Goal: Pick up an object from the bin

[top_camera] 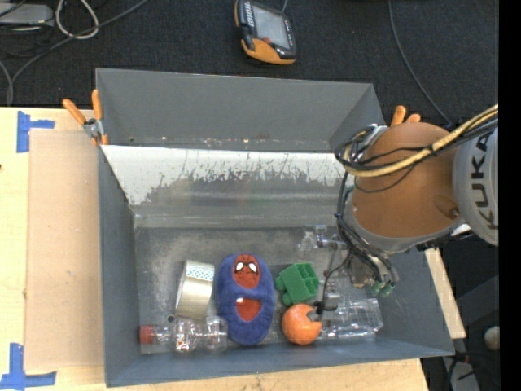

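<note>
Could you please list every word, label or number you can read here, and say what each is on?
"KU": on the white arm link, sideways; the rest is cut off.
Screen of the handheld device beyond the bin: too small to read.
Things in the bin: no legible text.

One each: tape (195, 290), slipper (244, 300), green block (297, 282), orange (300, 325); two clear plastic pieces (186, 334) (356, 319).

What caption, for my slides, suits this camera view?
KUKA hand in the grey bin, beside an orange ball and green block.

Arm (482, 187) from the right, gripper (332, 298) pointing down (orange wrist cover (403, 184))
</note>
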